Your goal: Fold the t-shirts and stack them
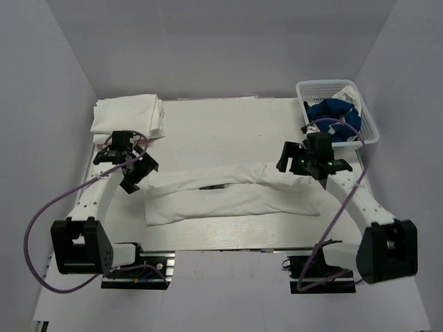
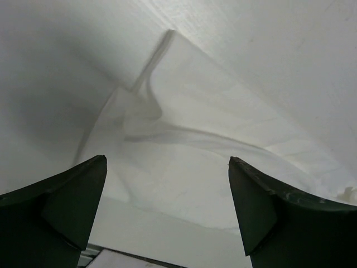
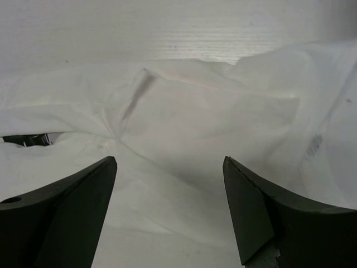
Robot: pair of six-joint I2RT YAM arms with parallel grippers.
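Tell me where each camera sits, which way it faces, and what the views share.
Top external: above and behind the arm bases, looking down on the white table and the long folded white cloth t-shirt; shows both arms, the left claw and right claw.
Left wrist: on the left wrist, looking past its dark fingers at that shirt's left end.
Right wrist: on the right wrist, looking between its dark fingers at the shirt's right end.
Shared: all three show that t-shirt; both claws stand open, empty.

Plain pale walls (image 1: 221, 41) close in a white surface (image 1: 228, 131) at the back and both sides; soft, even light leaves only faint shadows.
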